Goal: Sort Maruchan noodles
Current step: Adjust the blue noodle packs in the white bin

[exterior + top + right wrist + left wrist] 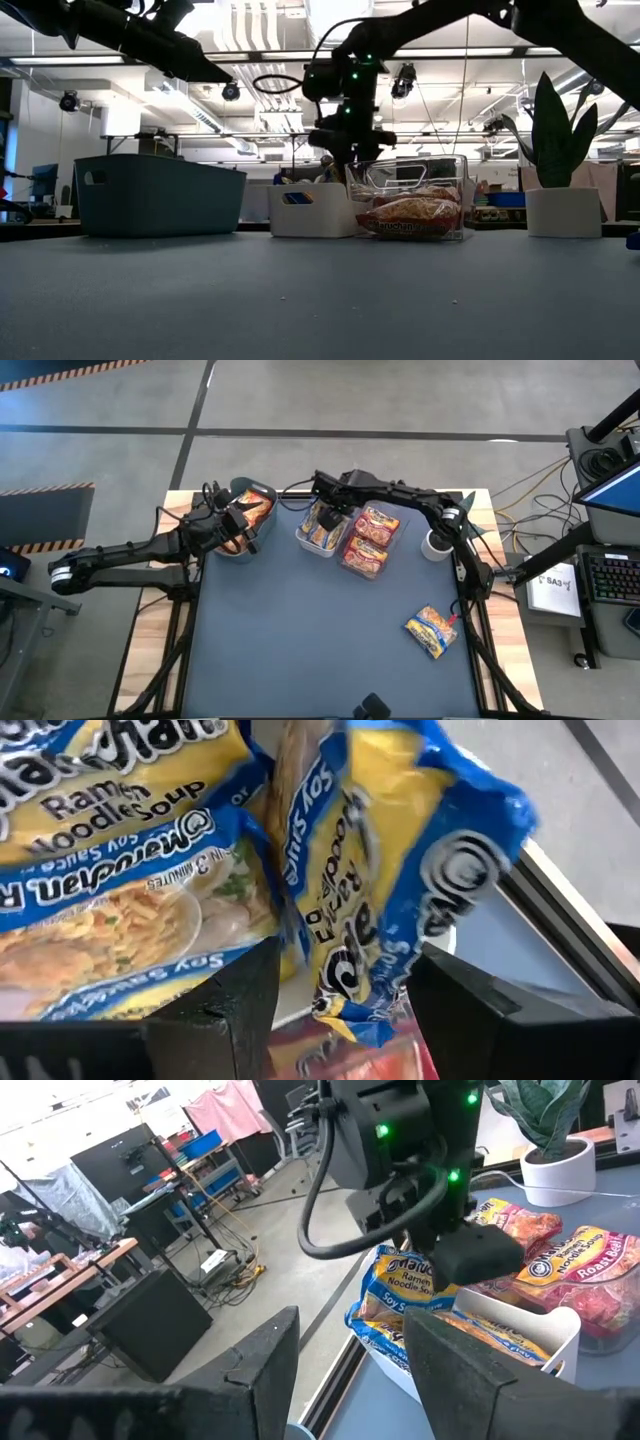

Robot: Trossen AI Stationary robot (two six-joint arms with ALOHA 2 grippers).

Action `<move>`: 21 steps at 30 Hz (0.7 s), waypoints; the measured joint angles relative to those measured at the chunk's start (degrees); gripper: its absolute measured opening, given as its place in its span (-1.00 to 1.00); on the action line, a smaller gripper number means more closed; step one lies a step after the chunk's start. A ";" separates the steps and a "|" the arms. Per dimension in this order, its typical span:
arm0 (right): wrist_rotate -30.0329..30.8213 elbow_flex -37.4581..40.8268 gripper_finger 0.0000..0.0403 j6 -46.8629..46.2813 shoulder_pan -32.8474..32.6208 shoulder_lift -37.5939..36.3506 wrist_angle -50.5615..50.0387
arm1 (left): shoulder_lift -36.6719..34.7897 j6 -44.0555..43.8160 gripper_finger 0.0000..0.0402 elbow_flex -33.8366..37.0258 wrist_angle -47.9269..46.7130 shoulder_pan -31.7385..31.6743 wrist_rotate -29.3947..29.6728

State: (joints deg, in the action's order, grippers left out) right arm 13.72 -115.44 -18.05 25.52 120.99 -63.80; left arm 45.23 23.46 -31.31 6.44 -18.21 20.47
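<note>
My right gripper (330,515) hangs over the white bin (322,532), pointing steeply down, its fingers apart. A blue-and-yellow noodle packet (375,890) stands on end between them, over another blue-and-yellow packet (110,870) lying in that bin. Red packets (372,538) fill the clear bin (410,205) beside it. Orange packets (258,508) lie in the grey-green bin (240,492). One more blue-and-yellow packet (432,631) lies flat on the mat at the near right. My left gripper (350,1370) waits open and empty by the grey-green bin. My right gripper has the upright packet's lower end (360,1005) in the gap between its two fingers, which come from above. Whether either finger (225,1015) touches the wrapper, I cannot tell. The packet's upper part leans over the packets in the white bin.
A white pot with a plant (437,545) stands at the far right, close to my right arm. The three bins sit in a row along the far edge. The blue mat (320,650) stretches toward the near edge.
</note>
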 joint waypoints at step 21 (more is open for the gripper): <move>2.05 -2.72 -0.93 1.84 0.00 0.00 1.88 | 0.01 0.00 -0.19 0.00 -0.02 0.00 0.00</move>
State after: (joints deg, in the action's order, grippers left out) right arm 15.77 -118.16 -16.21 25.52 120.99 -61.92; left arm 45.24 23.46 -31.31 6.42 -18.21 20.47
